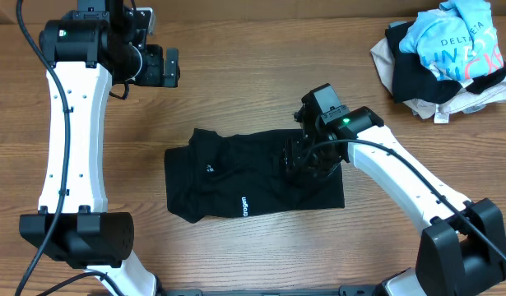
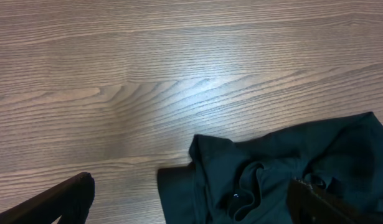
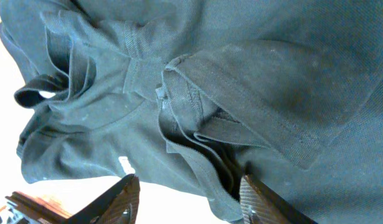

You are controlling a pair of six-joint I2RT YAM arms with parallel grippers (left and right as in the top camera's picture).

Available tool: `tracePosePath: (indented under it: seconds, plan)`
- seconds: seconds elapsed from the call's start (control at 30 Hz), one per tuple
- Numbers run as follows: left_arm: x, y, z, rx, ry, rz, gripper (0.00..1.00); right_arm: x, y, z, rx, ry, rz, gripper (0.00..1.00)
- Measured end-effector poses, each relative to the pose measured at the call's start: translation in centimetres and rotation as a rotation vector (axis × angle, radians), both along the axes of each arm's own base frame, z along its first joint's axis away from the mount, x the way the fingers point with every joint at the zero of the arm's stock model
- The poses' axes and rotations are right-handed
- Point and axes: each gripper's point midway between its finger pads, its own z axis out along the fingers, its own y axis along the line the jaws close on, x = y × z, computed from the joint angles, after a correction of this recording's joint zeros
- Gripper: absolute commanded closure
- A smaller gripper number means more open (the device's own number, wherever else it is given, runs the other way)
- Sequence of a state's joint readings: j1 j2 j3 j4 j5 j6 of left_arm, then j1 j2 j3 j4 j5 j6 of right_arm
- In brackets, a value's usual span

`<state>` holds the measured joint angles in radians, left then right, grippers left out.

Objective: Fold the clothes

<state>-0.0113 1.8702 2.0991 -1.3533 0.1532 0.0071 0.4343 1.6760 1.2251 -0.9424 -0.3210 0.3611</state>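
Note:
The black polo shirt (image 1: 236, 185) lies in a roughly rectangular, partly folded bundle at the middle of the table, a small white logo print near its front edge. My right gripper (image 1: 306, 160) is low over the shirt's right part. In the right wrist view its fingers (image 3: 188, 199) are spread open, and bunched folds and the collar of the shirt (image 3: 197, 81) lie just beyond them, one fold edge near the right finger. My left gripper (image 1: 166, 66) is raised at the back left, away from the shirt. Its fingers (image 2: 191, 205) are open and empty, with bare table below.
A pile of other clothes sits at the back right corner: a light-blue tee with lettering (image 1: 454, 37) on top of a beige garment (image 1: 392, 66) and some black fabric. Bare wooden tabletop (image 1: 236, 99) surrounds the shirt.

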Motion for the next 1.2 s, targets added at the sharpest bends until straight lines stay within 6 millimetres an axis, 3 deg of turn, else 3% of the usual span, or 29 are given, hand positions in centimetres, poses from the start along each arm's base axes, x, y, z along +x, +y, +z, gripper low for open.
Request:
tracePosePath:
  seconds: [0.1,0.17,0.33,0.63,0.73,1.2]
  plan:
    - [0.0,0.0,0.0,0.000,0.000,0.000,0.00,-0.3,-0.4,0.4,-0.014,0.022,-0.009,0.27]
    - [0.0,0.0,0.0,0.000,0.000,0.000,0.00,0.2,-0.5,1.3,-0.019,0.007,-0.012,0.00]
    - [0.0,0.0,0.0,-0.001,0.000,0.000,0.00,2.6,-1.5,3.9,-0.090,-0.088,-0.046,0.00]
    - [0.0,0.0,0.0,-0.001,0.000,-0.001,0.00,4.3,-10.2,4.1,-0.359,-0.107,-0.218,0.00]
    - [0.0,-0.2,0.0,-0.009,-0.001,-0.004,0.01,4.6,-11.6,4.1,-0.384,-0.110,-0.250,0.00]
    - [1.8,-0.7,1.1,-0.038,-0.088,-0.020,0.00,4.8,-12.1,4.1,-0.400,-0.116,-0.261,0.00]
